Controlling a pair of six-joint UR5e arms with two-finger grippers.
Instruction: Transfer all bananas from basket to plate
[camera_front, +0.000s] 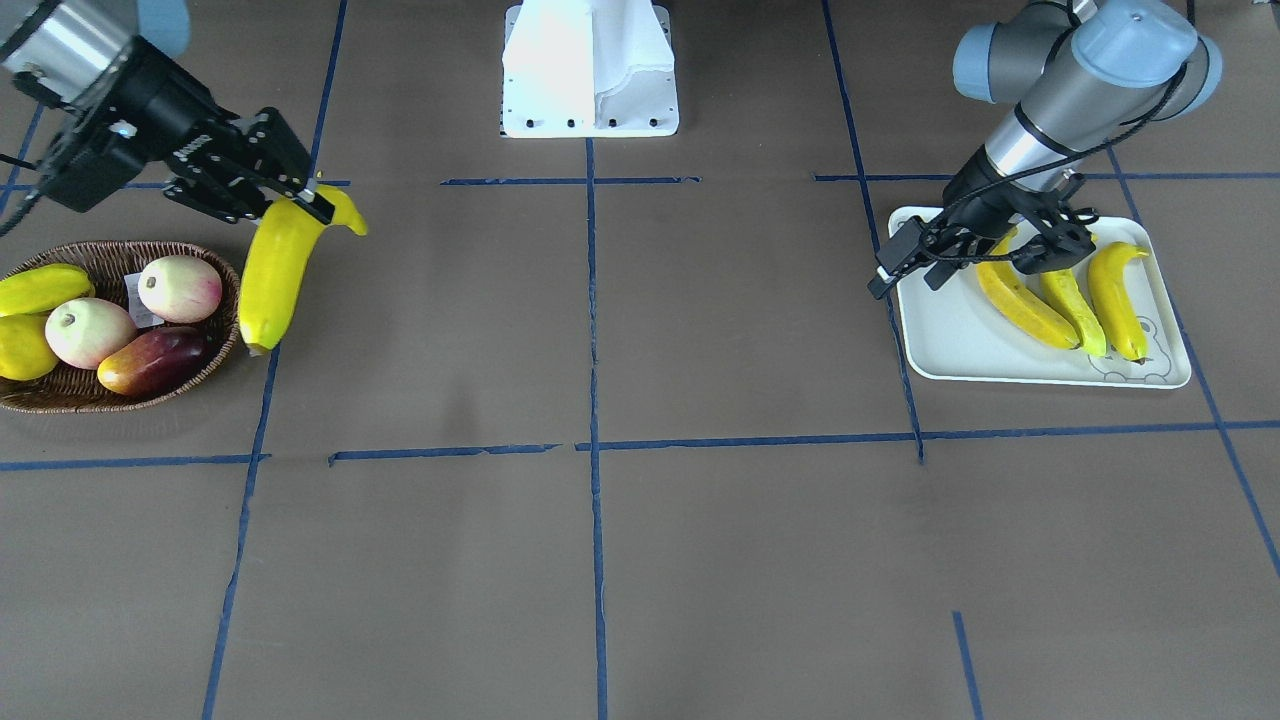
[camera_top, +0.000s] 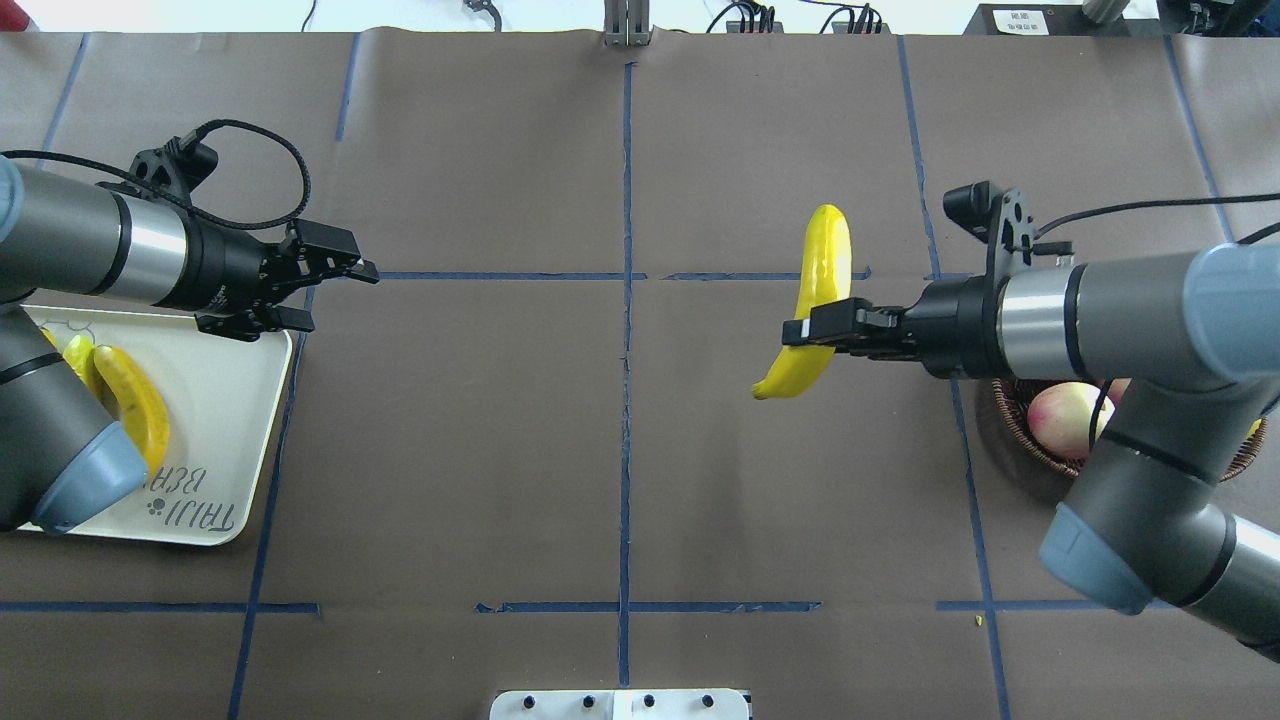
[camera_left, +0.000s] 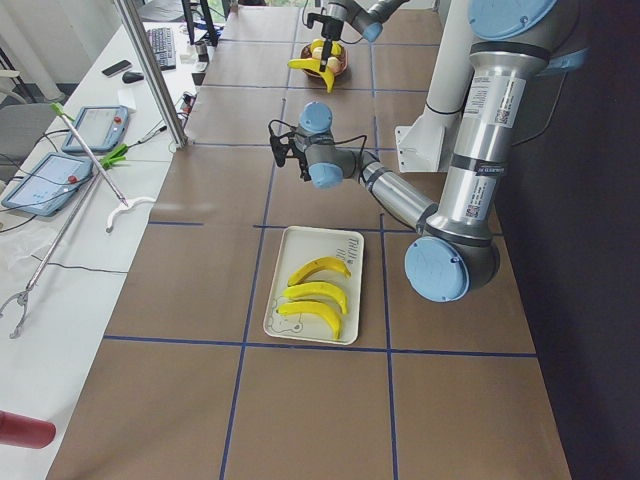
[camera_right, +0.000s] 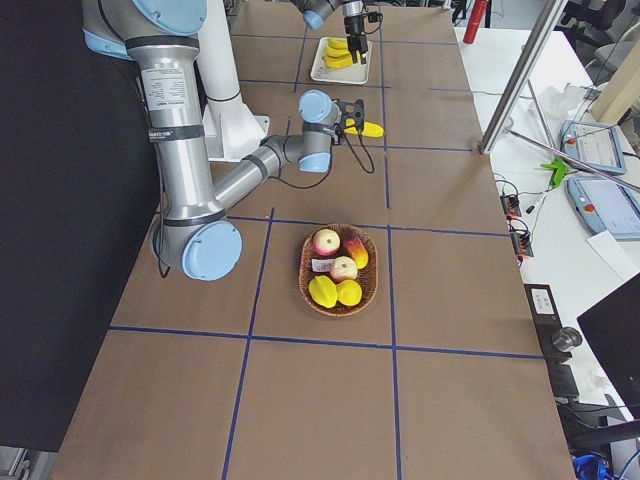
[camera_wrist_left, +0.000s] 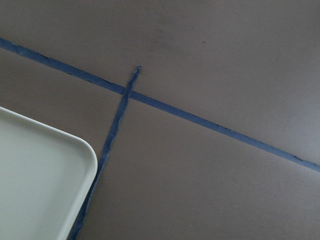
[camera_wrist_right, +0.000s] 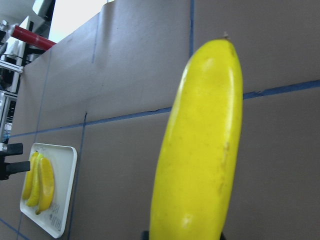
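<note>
White plate (camera_top: 250, 420) at far left of the overhead view; carries three bananas (camera_front: 1020, 300) side by side. Above its corner, left gripper (camera_top: 335, 295): hangs over the brown table paper (camera_top: 480, 450), jaws spread wide, empty. Right of the centre line, fourth banana (camera_top: 822, 265), lifted clear of the table, pinched toward its stem end by right gripper (camera_top: 815, 333), clamped tight. Farthest right, wicker basket (camera_top: 1000, 425), partly under the right arm; holds apples (camera_top: 1060, 418).
</note>
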